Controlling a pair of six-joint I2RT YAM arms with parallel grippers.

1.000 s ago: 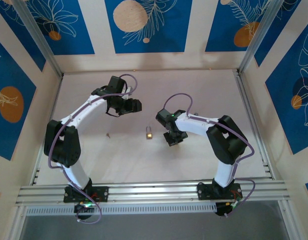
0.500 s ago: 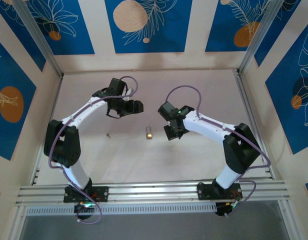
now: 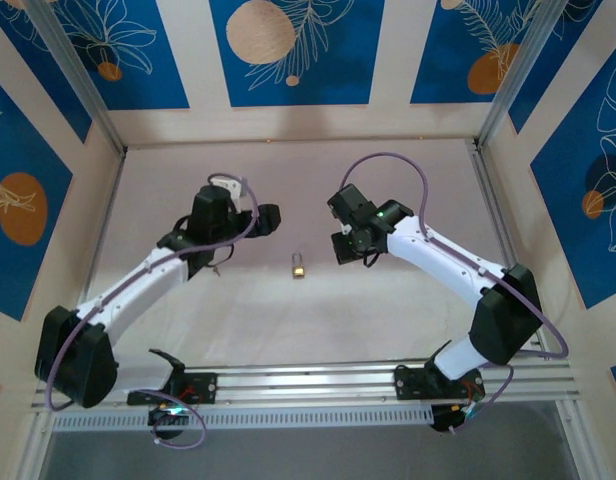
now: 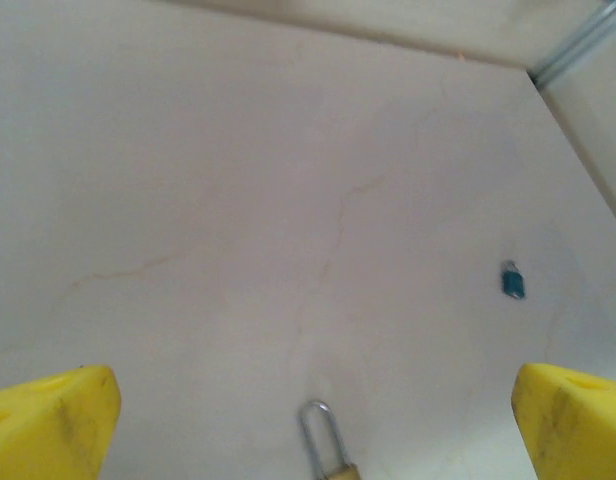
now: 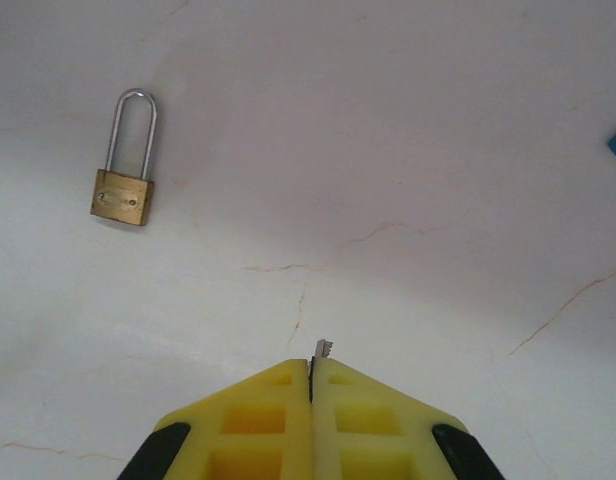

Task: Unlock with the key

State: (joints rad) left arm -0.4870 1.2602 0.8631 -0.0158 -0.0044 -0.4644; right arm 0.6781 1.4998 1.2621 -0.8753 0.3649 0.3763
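The left gripper [image 3: 268, 218] hangs over the table [image 3: 388, 330] with its jaws spread wide and nothing between them. In the left wrist view its yellow fingers [image 4: 53, 420] sit at the two bottom corners, and the shackle of the padlock [image 3: 299, 265] pokes up at 6 o'clock between them. That spread looks like readiness to come down around the lock body and steady it, since a loose lock would skid away under a pushing key.

In the top view the padlock lies flat and alone at about 4 o'clock from the left gripper, shackle toward 12 o'clock, touching neither arm. I cannot make out the keyhole.

The right gripper [image 5: 310, 375] is at roughly 2 o'clock from the padlock, a short way off. Its jaws are pressed together on the key [image 5: 322, 347]. Only the toothed silver tip juts past the pads, and the head is buried between them. Holding it so deep probably keeps the tiny blade stiff and pointing forward for insertion. In the right wrist view the lock lies between 10 and 11 o'clock from that tip, so the blade is not yet lined up with the body's base.

A small blue-green item [image 4: 512, 281] rests on the table farther off, too small to identify.
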